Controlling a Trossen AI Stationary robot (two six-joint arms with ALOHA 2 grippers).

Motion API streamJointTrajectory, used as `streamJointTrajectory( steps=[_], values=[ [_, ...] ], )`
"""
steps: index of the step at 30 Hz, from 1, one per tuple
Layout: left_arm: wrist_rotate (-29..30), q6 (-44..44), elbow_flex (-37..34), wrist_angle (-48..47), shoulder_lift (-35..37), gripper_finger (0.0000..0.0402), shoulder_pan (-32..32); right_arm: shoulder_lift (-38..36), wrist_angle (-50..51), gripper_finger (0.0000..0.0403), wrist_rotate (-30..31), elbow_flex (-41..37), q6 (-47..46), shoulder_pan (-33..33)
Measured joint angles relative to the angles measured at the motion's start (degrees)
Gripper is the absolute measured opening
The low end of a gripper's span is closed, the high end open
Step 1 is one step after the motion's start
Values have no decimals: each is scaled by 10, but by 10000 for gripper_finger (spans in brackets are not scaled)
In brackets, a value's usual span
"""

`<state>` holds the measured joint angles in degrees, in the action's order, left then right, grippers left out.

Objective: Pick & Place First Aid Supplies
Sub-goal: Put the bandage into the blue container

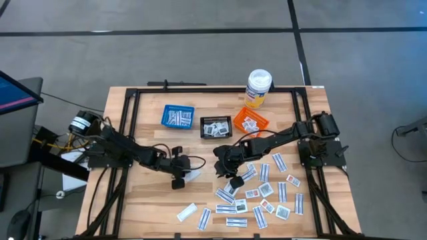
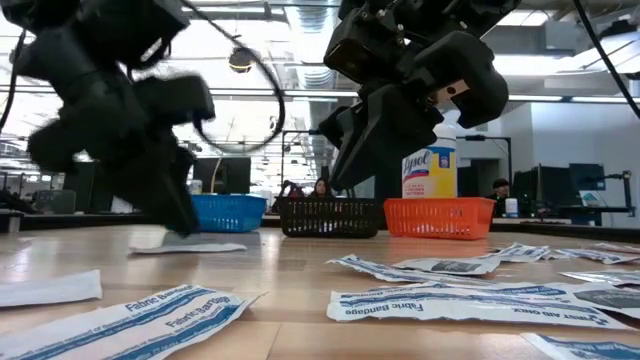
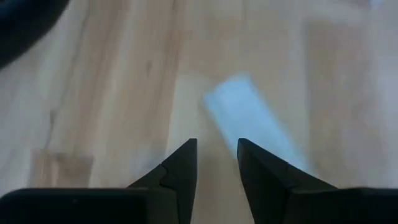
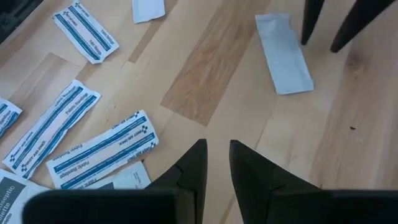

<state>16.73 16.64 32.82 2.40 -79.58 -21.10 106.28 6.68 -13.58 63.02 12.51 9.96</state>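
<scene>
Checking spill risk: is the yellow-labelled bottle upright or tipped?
Upright: the bottle stands behind the orange basket, its cap facing up.

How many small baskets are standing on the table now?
3, in a row at the table's far side: the blue basket on the left, the black basket in the middle, the orange basket on the right, beside the white bottle. None seems hidden.

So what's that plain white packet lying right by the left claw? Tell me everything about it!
The plain white packet is a narrow, flat strip that looks like paper, blank on the side facing up, with no print showing. It lies flat on the wooden table, alone, apart from the printed packets. The left claw hangs right at one end of it with its fingers parted; whether the tips touch it can't be told. Nothing else touches it.
</scene>
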Motion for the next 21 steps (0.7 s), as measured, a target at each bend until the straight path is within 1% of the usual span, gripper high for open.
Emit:
streamJointTrajectory(
  steps=[4, 6, 9, 15, 18, 21],
  values=[
    [5, 4, 1, 11, 16, 112, 1, 0, -3, 63, 0, 0, 0, 0],
    [-12, 15, 0, 11, 13, 111, 0, 0, -6, 63, 0, 0, 0, -1],
    [-27, 22, -9, 19, -3, 111, 0, 0, -14, 63, 0, 0, 0, -3],
    [-19, 29, -22, 38, -36, 109, -3, 0, -34, 63, 1, 0, 0, -6],
    [-11, 12, -24, 39, -43, 99, -3, 0, -43, 63, 1, 0, 1, -11],
    [-2, -16, -24, 39, -41, 71, -2, 0, -56, 63, 1, 0, 0, -17]
  ],
)
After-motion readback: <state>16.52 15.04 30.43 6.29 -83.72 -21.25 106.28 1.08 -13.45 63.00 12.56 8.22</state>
